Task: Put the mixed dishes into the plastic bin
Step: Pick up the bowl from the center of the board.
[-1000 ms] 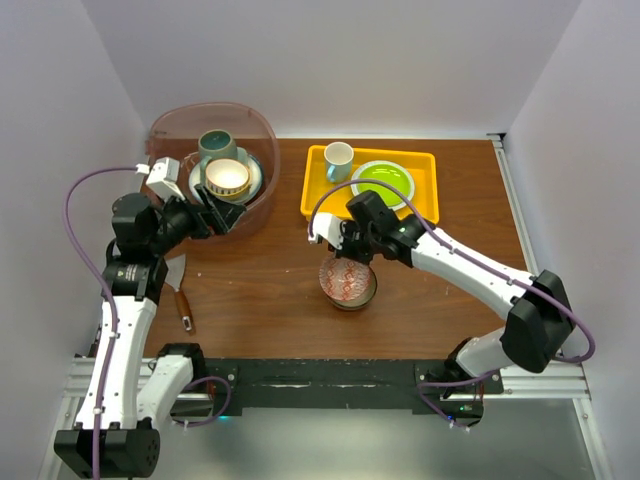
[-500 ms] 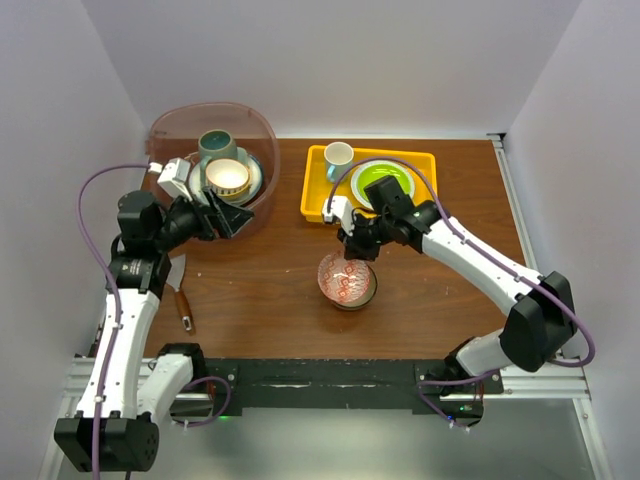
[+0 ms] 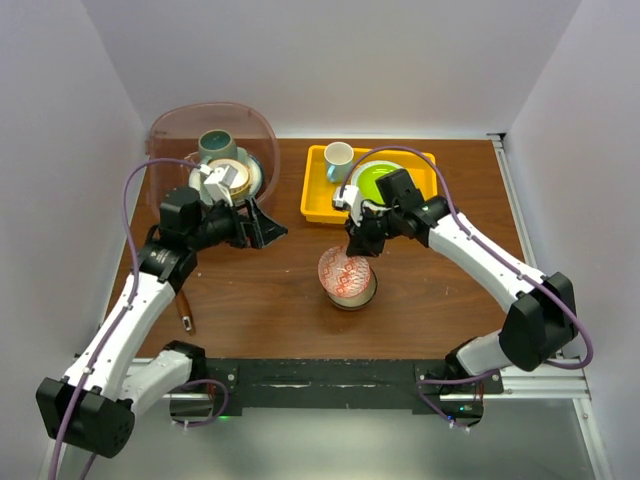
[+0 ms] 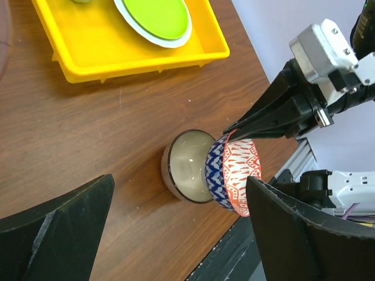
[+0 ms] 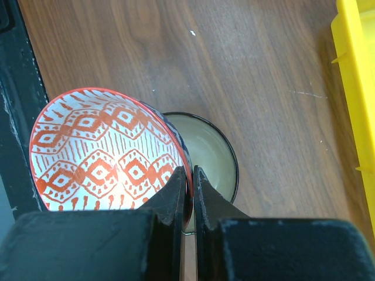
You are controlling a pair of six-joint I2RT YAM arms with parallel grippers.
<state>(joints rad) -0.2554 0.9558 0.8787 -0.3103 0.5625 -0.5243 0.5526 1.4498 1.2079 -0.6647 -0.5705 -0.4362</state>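
Wooden table (image 3: 260,300), right of the bin (image 3: 170,125): the right gripper (image 5: 192,170) pinches only the rim of the tilted patterned bowl (image 5: 105,149), which may slip and chip the dark-rimmed bowl (image 5: 212,149) beneath, while the left gripper (image 3: 262,222) gapes empty near the bin.

no readable text, labels or numbers anywhere

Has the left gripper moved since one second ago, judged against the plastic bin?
Yes. The left gripper has moved to the right in the top view, away from the plastic bin.
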